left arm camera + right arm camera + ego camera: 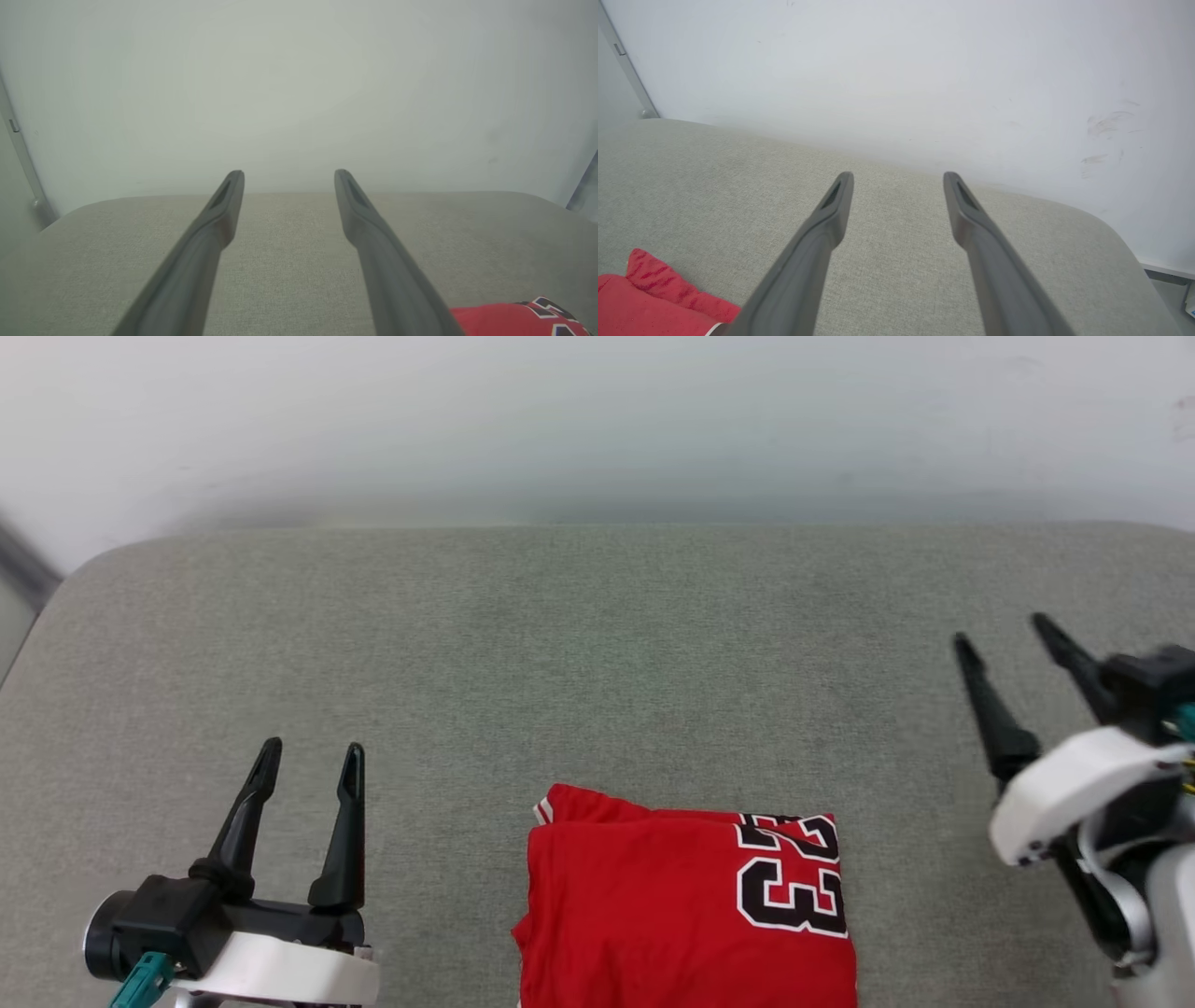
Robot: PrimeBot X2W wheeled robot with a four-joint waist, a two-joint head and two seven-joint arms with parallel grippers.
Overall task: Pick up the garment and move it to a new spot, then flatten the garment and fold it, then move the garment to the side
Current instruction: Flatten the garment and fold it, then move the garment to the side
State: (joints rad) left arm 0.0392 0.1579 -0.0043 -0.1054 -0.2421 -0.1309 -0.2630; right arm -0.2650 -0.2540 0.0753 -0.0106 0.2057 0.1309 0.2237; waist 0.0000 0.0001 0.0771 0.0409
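The garment [686,905] lay folded on the grey cushion [597,644] at the near edge of the head view, its lower part cut off by the frame; of its print a "23" showed, partly cut off at the far fold; striped trim peeped out at its far left corner. The left gripper [313,749], fingers spread and empty, stood off to the garment's left; the right gripper [1001,630], likewise spread and empty, stood off to its right, its arm partly cropped; bare cushion ran broad beyond the garment to a rounded far edge under the pale wall [597,420].
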